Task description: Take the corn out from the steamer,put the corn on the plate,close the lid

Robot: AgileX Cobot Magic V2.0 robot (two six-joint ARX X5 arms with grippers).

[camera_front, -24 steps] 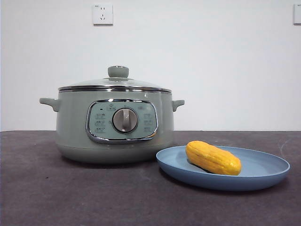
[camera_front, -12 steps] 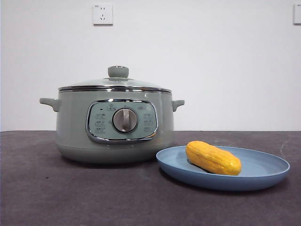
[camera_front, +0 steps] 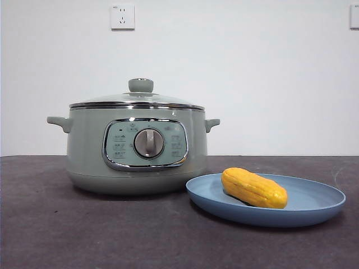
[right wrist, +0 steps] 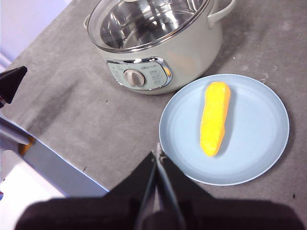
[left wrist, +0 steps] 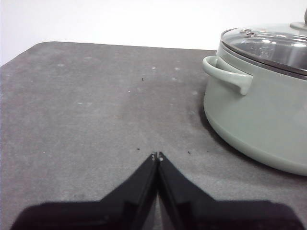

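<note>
The yellow-orange corn (camera_front: 254, 188) (right wrist: 214, 118) lies on the light-blue plate (camera_front: 314, 208) (right wrist: 259, 143), to the right of the pale green steamer (camera_front: 90, 151) (left wrist: 259, 120) (right wrist: 192, 45). The glass lid (camera_front: 137, 100) (right wrist: 144, 21) (left wrist: 273, 45) sits shut on the steamer, its green knob up. My left gripper (left wrist: 157, 156) is shut and empty, low over the bare table beside the steamer's side handle (left wrist: 229, 74). High above the plate's near rim, my right gripper (right wrist: 157, 154) is also shut and empty. Neither arm shows in the front view.
The dark grey table (camera_front: 84, 235) runs to a white wall with a socket (camera_front: 122, 17). In the right wrist view the table's edge (right wrist: 53, 158) and the other arm's black tip (right wrist: 12, 81) show beside the steamer.
</note>
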